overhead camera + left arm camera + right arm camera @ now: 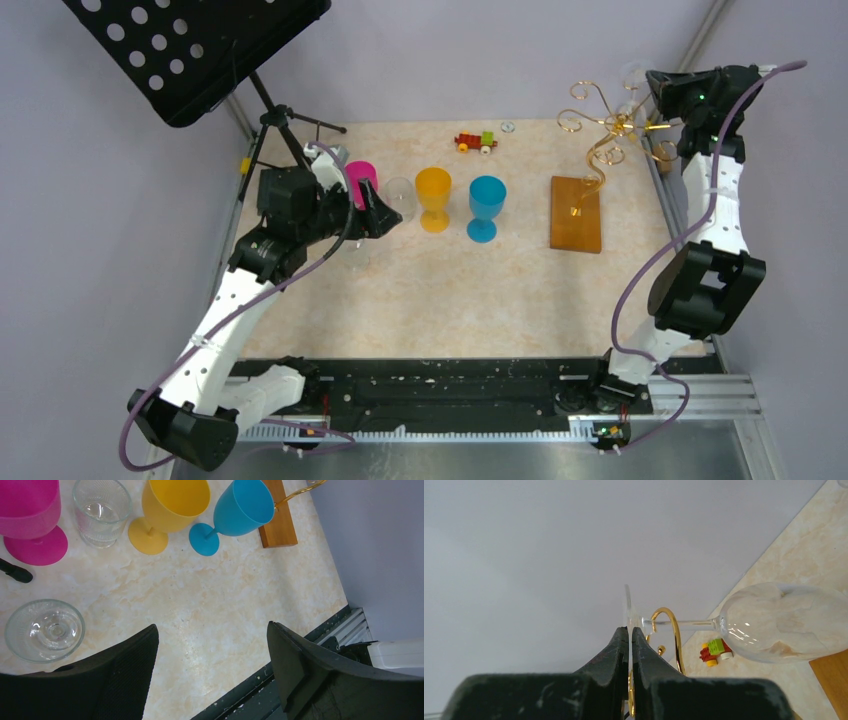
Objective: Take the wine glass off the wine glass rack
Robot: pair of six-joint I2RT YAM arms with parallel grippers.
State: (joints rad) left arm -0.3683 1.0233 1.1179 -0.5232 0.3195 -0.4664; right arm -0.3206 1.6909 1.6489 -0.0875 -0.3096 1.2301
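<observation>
Right hand (630,631) clamped on wine glass (784,622) foot at wine glass rack (576,215), left hand (211,629) wide above table (225,580)

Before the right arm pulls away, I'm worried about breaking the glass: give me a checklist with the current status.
1. Right gripper shut on the wine glass foot: ok.
2. Stem out of the wine glass rack hook: not ok, it lies in the gold curl.
3. Left gripper away from the rack: ok, open and empty, far left.
4. Rack base flat on the table: ok.
5. Grip firm enough to lift: cannot tell.
</observation>
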